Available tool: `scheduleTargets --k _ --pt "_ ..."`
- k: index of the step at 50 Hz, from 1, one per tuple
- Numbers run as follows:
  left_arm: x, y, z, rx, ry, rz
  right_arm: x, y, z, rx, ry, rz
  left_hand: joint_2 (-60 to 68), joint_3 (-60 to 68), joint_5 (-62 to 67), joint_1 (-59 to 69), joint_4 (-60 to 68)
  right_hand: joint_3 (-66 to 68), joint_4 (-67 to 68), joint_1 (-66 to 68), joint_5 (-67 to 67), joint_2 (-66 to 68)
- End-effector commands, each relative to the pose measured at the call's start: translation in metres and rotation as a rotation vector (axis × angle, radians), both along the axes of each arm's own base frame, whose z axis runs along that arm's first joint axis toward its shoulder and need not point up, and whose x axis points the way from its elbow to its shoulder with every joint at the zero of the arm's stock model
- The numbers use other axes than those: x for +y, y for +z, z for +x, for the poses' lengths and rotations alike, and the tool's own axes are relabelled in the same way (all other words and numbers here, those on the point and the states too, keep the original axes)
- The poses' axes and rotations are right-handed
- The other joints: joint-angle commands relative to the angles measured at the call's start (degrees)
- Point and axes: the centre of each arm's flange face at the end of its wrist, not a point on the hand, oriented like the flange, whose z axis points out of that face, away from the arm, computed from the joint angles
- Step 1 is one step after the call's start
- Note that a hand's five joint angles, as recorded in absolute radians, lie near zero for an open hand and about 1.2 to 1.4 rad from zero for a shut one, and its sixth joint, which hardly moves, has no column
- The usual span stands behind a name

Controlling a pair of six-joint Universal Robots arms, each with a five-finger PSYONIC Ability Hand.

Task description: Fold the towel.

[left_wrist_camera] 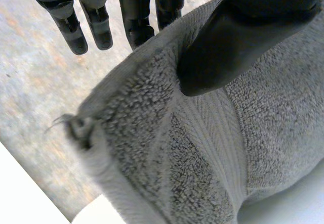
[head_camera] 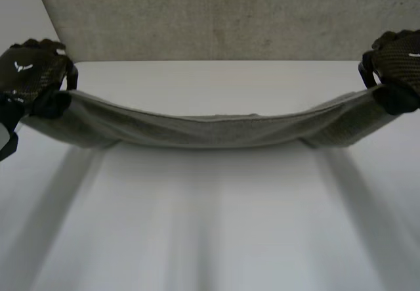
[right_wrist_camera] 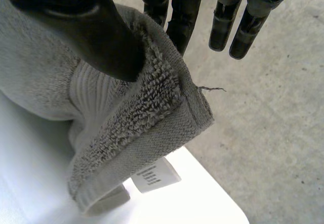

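Note:
A grey-green towel point(head_camera: 210, 130) hangs stretched between my two hands above the white table point(head_camera: 210, 225), sagging in the middle. My left hand point(head_camera: 33, 74) pinches its left end; in the left wrist view the thumb point(left_wrist_camera: 228, 47) presses the terry towel point(left_wrist_camera: 212, 148) against the fingers point(left_wrist_camera: 136, 16) near a corner. My right hand point(head_camera: 394, 64) holds the right end; its thumb point(right_wrist_camera: 96, 27) clamps the towel point(right_wrist_camera: 126, 128) against the fingers point(right_wrist_camera: 182, 11) close to a corner with a white label point(right_wrist_camera: 152, 176).
A grey concrete wall point(head_camera: 216, 15) rises behind the table's far edge. Concrete floor point(right_wrist_camera: 268, 123) lies beyond the table corner point(right_wrist_camera: 212, 204) in the right wrist view, and floor point(left_wrist_camera: 35, 97) also lies beyond the table edge in the left wrist view.

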Motion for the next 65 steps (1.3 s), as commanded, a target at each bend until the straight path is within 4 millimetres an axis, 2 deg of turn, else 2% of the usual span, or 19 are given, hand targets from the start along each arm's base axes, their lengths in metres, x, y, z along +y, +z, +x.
scheduleTargets --k 1,4,5,6,9,10,15,18,26,40,49,51,52,53,54,55,56,62,65 --pt "-0.001 -0.009 0.007 -0.035 -0.049 0.048 -0.004 -0.018 -0.006 0.046 0.037 0.028 2.5 -3.3 4.3 6.0 -3.8 -3.0 -4.4 4.7 3.6 4.0" --pt "-0.006 -0.017 0.007 -0.041 -0.054 0.066 -0.020 -0.037 -0.005 0.045 0.056 0.087 2.5 -3.3 4.3 6.0 -3.8 -3.0 -4.4 4.7 3.6 4.0" --pt "-0.017 -0.028 0.008 -0.047 -0.054 0.098 -0.020 -0.037 -0.005 0.045 0.056 0.087 2.5 -3.3 4.3 6.0 -3.8 -3.0 -4.4 4.7 3.6 4.0" --pt "-0.030 -0.038 0.006 -0.056 -0.060 0.120 -0.033 -0.045 -0.004 0.045 0.058 0.103 2.5 -3.3 4.3 6.0 -3.8 -3.0 -4.4 4.7 3.6 4.0" --pt "-0.051 -0.056 -0.005 -0.083 -0.094 0.155 -0.058 -0.056 -0.002 0.045 0.059 0.120 2.5 -3.3 4.3 6.0 -3.8 -3.0 -4.4 4.7 3.6 4.0" --pt "-0.051 -0.056 -0.005 -0.083 -0.094 0.155 -0.059 -0.056 -0.002 0.045 0.059 0.120 2.5 -3.3 4.3 6.0 -3.8 -3.0 -4.4 4.7 3.6 4.0" --pt "-0.089 -0.086 -0.030 -0.158 -0.102 0.161 -0.091 -0.082 0.026 0.095 0.098 0.128 2.5 -3.3 4.3 6.0 -3.8 -3.0 -4.4 4.7 3.6 4.0" --pt "-0.099 -0.093 -0.031 -0.170 -0.083 0.158 -0.098 -0.090 0.031 0.113 0.105 0.127 2.5 -3.3 4.3 6.0 -3.8 -3.0 -4.4 4.7 3.6 4.0" --pt "-0.143 -0.126 -0.038 -0.182 -0.062 0.150 -0.141 -0.130 0.040 0.131 0.105 0.081 2.5 -3.3 4.3 6.0 -3.8 -3.0 -4.4 4.7 3.6 4.0" --pt "-0.177 -0.153 -0.042 -0.184 -0.032 0.070 -0.171 -0.167 0.055 0.129 0.126 0.028 2.5 -3.3 4.3 6.0 -3.8 -3.0 -4.4 4.7 3.6 4.0" --pt "-0.183 -0.159 -0.044 -0.182 -0.034 0.061 -0.179 -0.181 0.061 0.128 0.132 0.009 2.5 -3.3 4.3 6.0 -3.8 -3.0 -4.4 4.7 3.6 4.0" --pt "-0.183 -0.159 -0.044 -0.182 -0.033 0.061 -0.179 -0.184 0.061 0.129 0.129 0.012 -2.5 -3.3 -0.8 0.9 -3.8 -3.0 -4.4 4.7 3.6 4.0" --pt "-0.182 -0.159 -0.043 -0.183 -0.029 0.064 -0.179 -0.186 0.062 0.130 0.129 0.012 -20.0 -3.3 -18.3 -16.5 -3.8 -3.0 -4.4 -14.7 -15.8 -15.4" --pt "-0.182 -0.158 -0.043 -0.186 -0.020 0.064 -0.180 -0.187 0.061 0.130 0.125 0.007 -36.8 -3.3 -35.1 -33.4 -3.8 -3.0 -4.4 -43.7 -44.8 -44.4" --pt "-0.182 -0.158 -0.043 -0.186 -0.020 0.064 -0.180 -0.187 0.061 0.130 0.125 0.007 -37.0 -3.3 -35.2 -33.5 -3.8 -3.0 -4.4 -44.0 -45.1 -44.7" --pt "-0.181 -0.158 -0.043 -0.188 -0.009 0.067 -0.182 -0.186 0.061 0.129 0.119 -0.006 -54.3 -3.3 -52.6 -50.9 -3.8 -3.0 -4.4 -65.3 -66.4 -66.0" --pt "-0.181 -0.156 -0.042 -0.192 0.005 0.060 -0.183 -0.185 0.061 0.130 0.113 -0.026 -67.5 -3.3 -65.7 -64.0 -3.8 -3.0 -4.4 -65.3 -66.4 -66.0" --pt "-0.183 -0.143 -0.039 -0.202 0.049 0.034 -0.187 -0.174 0.063 0.123 0.096 -0.104 -67.0 -3.3 -65.2 -63.5 -3.8 -3.0 -4.4 -65.3 -66.4 -66.0" --pt "-0.182 -0.132 -0.038 -0.200 0.059 0.013 -0.187 -0.156 0.062 0.107 0.072 -0.152 -67.0 -3.3 -65.2 -63.5 -3.8 -3.0 -4.4 -65.3 -66.4 -66.0"
